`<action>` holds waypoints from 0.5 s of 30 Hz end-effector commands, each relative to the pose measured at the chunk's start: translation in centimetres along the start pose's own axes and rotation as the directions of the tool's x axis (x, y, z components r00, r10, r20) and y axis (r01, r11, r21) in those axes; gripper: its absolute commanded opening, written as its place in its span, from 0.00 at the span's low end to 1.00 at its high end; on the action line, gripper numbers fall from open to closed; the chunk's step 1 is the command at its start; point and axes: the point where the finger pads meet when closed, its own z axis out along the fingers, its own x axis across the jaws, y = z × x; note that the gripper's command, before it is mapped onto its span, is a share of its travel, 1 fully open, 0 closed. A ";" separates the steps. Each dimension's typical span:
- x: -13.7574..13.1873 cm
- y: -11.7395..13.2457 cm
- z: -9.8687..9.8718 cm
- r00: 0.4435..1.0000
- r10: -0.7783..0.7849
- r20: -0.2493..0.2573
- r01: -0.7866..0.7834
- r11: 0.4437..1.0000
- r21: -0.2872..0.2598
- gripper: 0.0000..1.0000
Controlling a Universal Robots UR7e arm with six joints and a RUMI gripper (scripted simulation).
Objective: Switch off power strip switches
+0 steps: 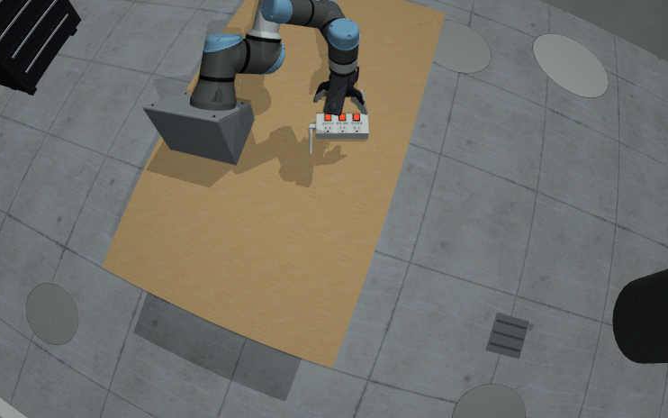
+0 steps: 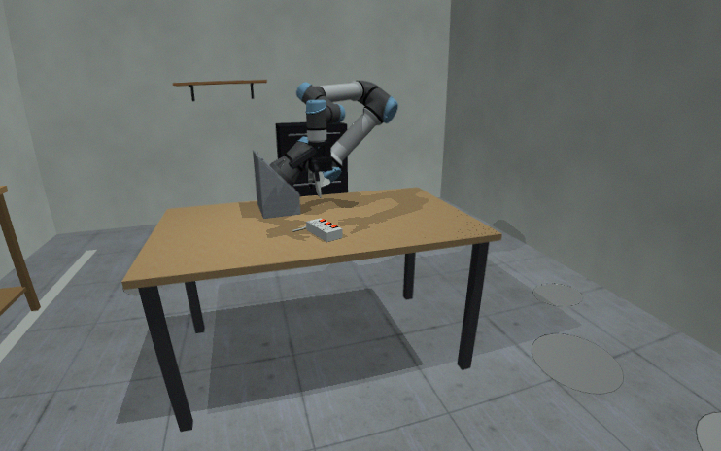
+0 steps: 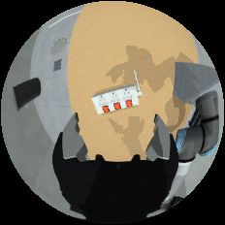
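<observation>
A white power strip (image 1: 341, 126) (image 2: 325, 228) (image 3: 116, 102) lies the right way up on the wooden table (image 1: 232, 233) (image 2: 223, 240) (image 3: 97, 53). Its three rocker switches (image 1: 341, 117) (image 3: 116, 105) all glow red. The labels are too small to read. A short cable stub (image 1: 311, 140) (image 3: 137, 80) sticks out at one end. My gripper (image 1: 340, 101) (image 2: 320, 188) (image 3: 116, 113) is open and empty. It hangs above the table, just behind the strip's switch side, with the fingers pointing down.
The arm's grey wedge base (image 1: 202, 127) (image 2: 273, 192) stands on the table to the left of the strip. A black cabinet (image 1: 14, 36) (image 2: 288, 137) stands behind the table. The table's right edge is near the strip.
</observation>
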 end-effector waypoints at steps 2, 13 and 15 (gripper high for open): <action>0.0 0.3 0.5 0.995 -0.102 0.000 0.102 0.995 0.000 1.00; -0.2 1.1 1.7 0.910 -0.415 -0.001 0.415 0.910 0.000 1.00; -0.2 1.2 1.9 0.892 -0.452 -0.001 0.452 0.892 0.000 1.00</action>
